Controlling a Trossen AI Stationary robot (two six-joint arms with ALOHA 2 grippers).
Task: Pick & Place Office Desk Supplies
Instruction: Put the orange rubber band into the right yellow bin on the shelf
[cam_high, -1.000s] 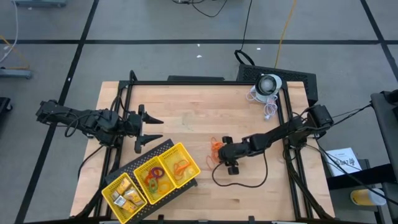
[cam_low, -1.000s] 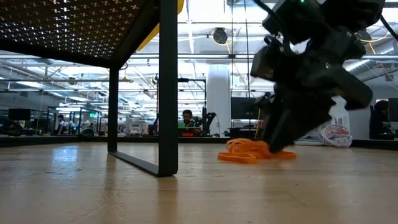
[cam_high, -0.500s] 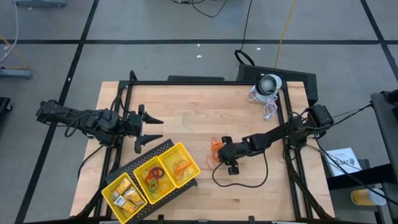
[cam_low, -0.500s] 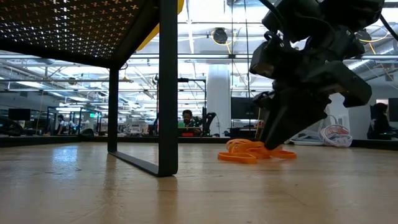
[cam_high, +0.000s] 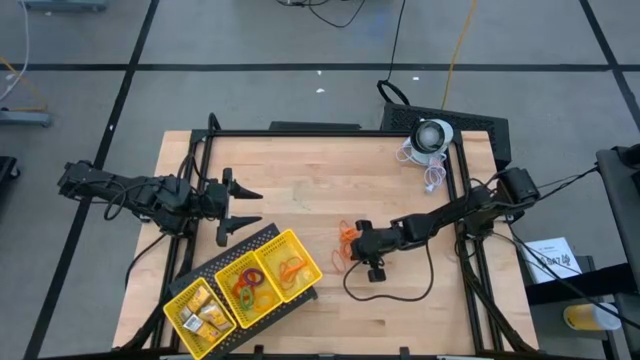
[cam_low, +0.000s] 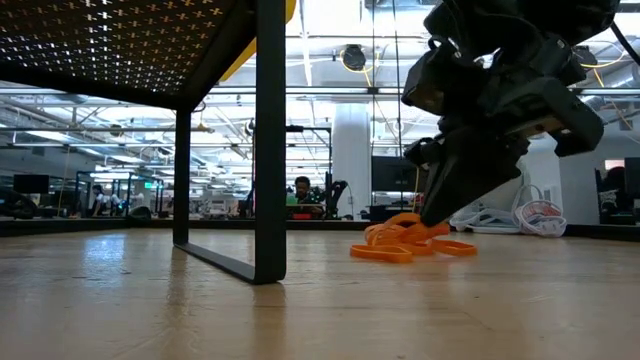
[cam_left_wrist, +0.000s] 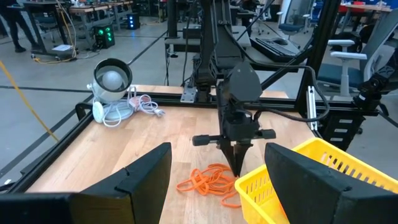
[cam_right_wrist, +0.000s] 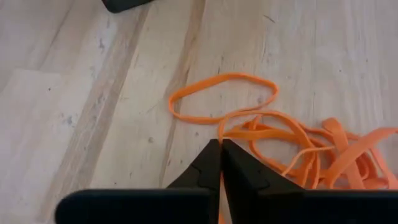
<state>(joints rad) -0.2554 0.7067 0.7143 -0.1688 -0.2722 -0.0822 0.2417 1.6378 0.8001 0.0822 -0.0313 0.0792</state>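
Right pincer sits at the centre of the high view, its fingers pressed together on an orange band from the rubber-band pile lying on the bench. Left pincer, at centre left, stands spread above the yellow tray.

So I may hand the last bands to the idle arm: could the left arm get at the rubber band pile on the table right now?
Probably not yet. The left gripper hangs open with bare table between it and the rubber band pile, but the right gripper sits shut on that pile, crowding the spot.
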